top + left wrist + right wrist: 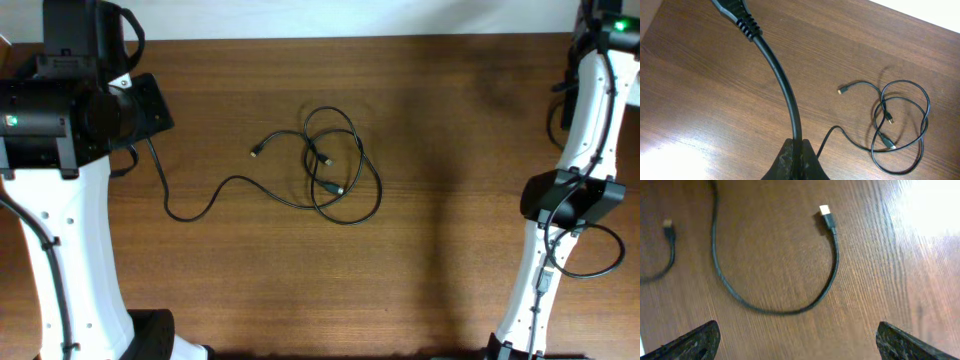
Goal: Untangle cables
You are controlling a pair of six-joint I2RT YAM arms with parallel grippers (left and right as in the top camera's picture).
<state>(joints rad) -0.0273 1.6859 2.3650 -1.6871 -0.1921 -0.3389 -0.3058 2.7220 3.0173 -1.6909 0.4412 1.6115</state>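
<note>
Right up close, the left end effector [796, 161] has its fingers pressed together on a black cable [784, 90]. The cable arcs up from the grip to a ribbed collar [746, 26] at its plug end, near the top edge of the left wrist view.

On the other side, the right end effector [797, 341] stands wide apart and grips nothing, with a finger [695, 341] in each lower corner of its view. Between those fingers, on the wood, a thin black cord [771, 311] curves in a U and ends in a small light-tipped plug [825, 211]. A second plug [668, 225] shows at the left edge, blurred.

Further out, across the tabletop [450, 250], the held cable snakes from the left arm's side over to a knot of loops [343, 170]. Several rings lie over one another there, with two plugs inside them. One loose end [256, 152] pokes out to the left of the loops, flat on the wood and apart from both arms.
</note>
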